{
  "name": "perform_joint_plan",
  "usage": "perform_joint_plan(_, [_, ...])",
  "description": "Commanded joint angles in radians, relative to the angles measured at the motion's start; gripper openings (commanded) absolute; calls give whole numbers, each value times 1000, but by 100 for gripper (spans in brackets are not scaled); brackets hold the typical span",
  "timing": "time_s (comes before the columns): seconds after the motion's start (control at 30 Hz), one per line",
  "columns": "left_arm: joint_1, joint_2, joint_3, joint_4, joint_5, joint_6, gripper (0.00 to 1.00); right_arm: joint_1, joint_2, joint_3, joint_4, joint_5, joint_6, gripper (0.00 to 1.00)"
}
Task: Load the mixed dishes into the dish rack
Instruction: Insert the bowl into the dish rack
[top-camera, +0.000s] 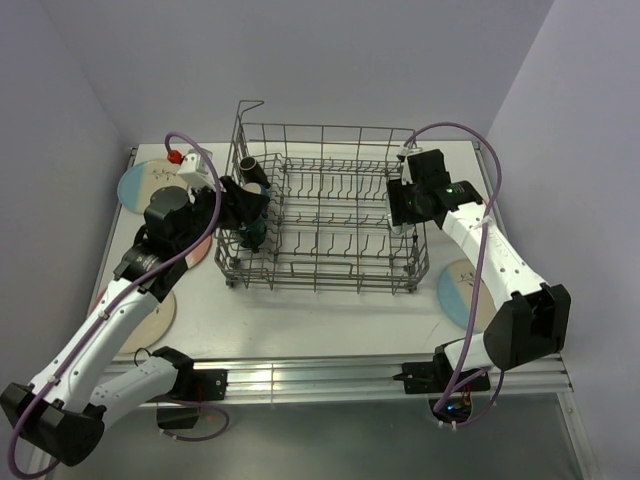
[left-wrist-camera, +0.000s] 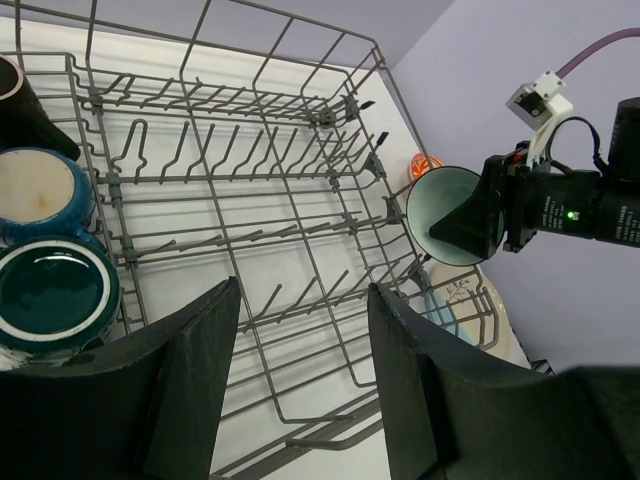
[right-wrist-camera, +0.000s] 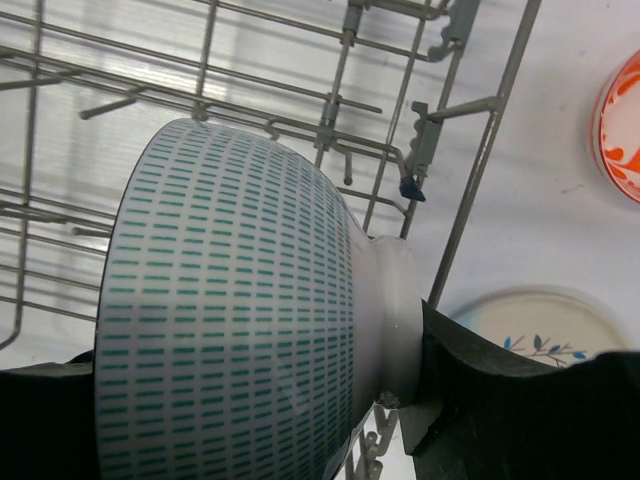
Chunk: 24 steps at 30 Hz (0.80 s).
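Clamping a round pale green bowl with a green-dashed outer wall (right-wrist-camera: 230, 320), the right gripper (top-camera: 403, 212) holds it tipped on its side at the right end wall of the large grey wire dish rack (top-camera: 340, 150), with one finger inside the bowl and the other against its foot. The left gripper (left-wrist-camera: 300, 350) hovers over the rack's left end, jaws partly apart and empty, near two upside-down teal-blue mugs (left-wrist-camera: 50, 295) inside the rack.

My left claw (left-wrist-camera: 302, 290) hangs spread and empty on a forward-stretched arm; my right claw (top-camera: 403, 213), arm bent inward, clamps a pale green bowl (right-wrist-camera: 240, 300).
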Motion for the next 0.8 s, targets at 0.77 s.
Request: perform_joint_plan(0.77, [0, -81, -56, -1, -72, -12, 62, 52, 132, 3, -19, 94, 52, 46])
